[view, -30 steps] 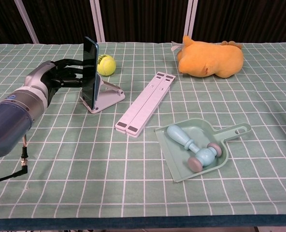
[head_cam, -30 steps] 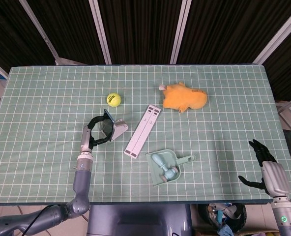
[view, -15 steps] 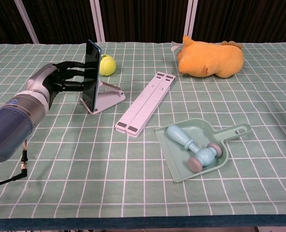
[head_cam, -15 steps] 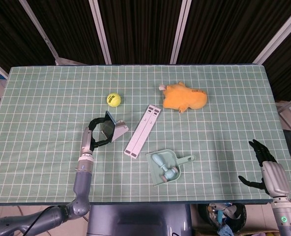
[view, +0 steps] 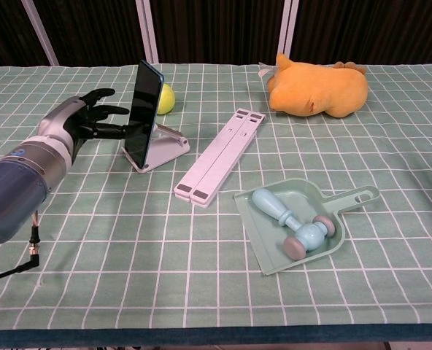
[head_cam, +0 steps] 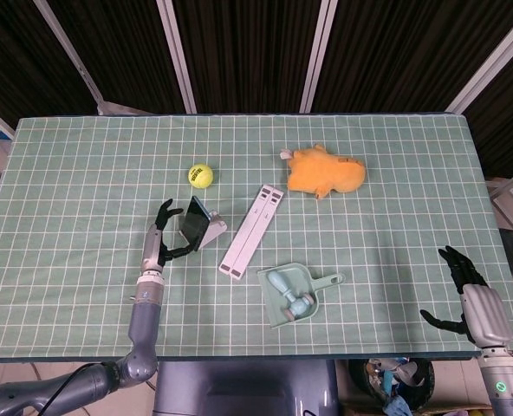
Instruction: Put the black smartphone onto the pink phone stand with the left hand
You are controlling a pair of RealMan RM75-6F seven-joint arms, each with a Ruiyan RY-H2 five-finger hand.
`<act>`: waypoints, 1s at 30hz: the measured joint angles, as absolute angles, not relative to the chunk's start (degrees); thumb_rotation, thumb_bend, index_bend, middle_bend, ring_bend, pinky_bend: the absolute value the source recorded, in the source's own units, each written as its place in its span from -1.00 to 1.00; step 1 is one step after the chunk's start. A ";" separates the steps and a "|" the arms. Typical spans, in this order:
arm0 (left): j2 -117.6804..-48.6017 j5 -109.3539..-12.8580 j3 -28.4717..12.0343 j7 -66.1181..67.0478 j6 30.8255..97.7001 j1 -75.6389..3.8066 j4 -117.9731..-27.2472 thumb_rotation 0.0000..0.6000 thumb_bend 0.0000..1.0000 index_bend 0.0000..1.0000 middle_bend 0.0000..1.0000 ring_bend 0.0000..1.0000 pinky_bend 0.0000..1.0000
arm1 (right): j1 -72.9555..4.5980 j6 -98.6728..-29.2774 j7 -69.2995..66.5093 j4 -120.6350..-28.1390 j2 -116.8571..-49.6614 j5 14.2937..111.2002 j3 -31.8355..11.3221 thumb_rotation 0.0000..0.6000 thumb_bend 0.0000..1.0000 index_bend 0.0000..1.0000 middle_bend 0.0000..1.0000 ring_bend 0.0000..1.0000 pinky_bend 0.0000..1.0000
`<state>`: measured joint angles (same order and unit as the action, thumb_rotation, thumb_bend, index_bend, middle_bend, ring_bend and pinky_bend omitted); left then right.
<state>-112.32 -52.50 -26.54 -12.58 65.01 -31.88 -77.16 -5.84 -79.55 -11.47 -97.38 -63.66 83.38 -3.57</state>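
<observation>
Since the earlier frames the left hand (view: pixel 85 120) has let go of the phone (view: pixel 143 114): its fingers are now spread apart just to the phone's left, fingertips near or touching its edge, I cannot tell which. Meanwhile the phone has tipped back and leans on the stand (view: pixel 160 147), its long axis running up and away from the stand's front lip, screen tilted up toward the robot. Its lower end sits in the lip. Behind it a tennis ball (head_cam: pixel 200 176) is partly hidden in the chest view. At the table's near right corner, the right hand (head_cam: pixel 473 299) hangs with fingers apart, holding nothing.
</observation>
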 measured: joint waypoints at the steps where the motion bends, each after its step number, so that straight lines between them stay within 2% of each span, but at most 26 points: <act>1: -112.18 -52.58 -26.46 -12.46 64.94 -31.87 -77.37 1.00 -0.59 -0.98 -0.74 -1.00 -1.00 | -5.85 -79.53 -11.45 -97.38 -63.66 83.38 -3.56 1.00 -0.53 -1.00 -1.00 -1.00 -0.63; 7: -111.13 -53.52 -25.70 -11.34 64.73 -31.74 -78.75 1.00 -0.64 -1.00 -0.87 -1.00 -1.00 | -5.81 -79.62 -11.38 -97.40 -63.70 83.37 -3.57 1.00 -0.53 -1.00 -1.00 -1.00 -0.63; 18: -106.20 -55.13 -24.07 -11.09 65.50 -29.04 -86.27 1.00 -0.64 -1.00 -0.89 -1.00 -1.00 | -5.82 -79.55 -11.49 -97.36 -63.68 83.17 -3.65 1.00 -0.53 -1.00 -1.00 -1.00 -0.63; 22: -101.41 -56.45 -22.55 -11.02 66.36 -26.47 -91.70 1.00 -0.64 -1.00 -0.89 -1.00 -1.00 | -5.81 -79.61 -11.13 -97.34 -63.74 83.24 -3.62 1.00 -0.53 -1.00 -1.00 -1.00 -0.63; 30: -86.93 -63.60 -17.78 -10.18 69.10 -20.30 -100.48 1.00 -0.63 -1.00 -0.89 -1.00 -1.00 | -5.65 -79.89 -10.44 -97.28 -63.70 83.09 -3.66 1.00 -0.53 -1.00 -1.00 -1.00 -0.63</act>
<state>-86.93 -63.60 -17.78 -10.18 69.10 -20.30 -100.48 -5.65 -79.89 -10.44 -97.28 -63.70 83.09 -3.66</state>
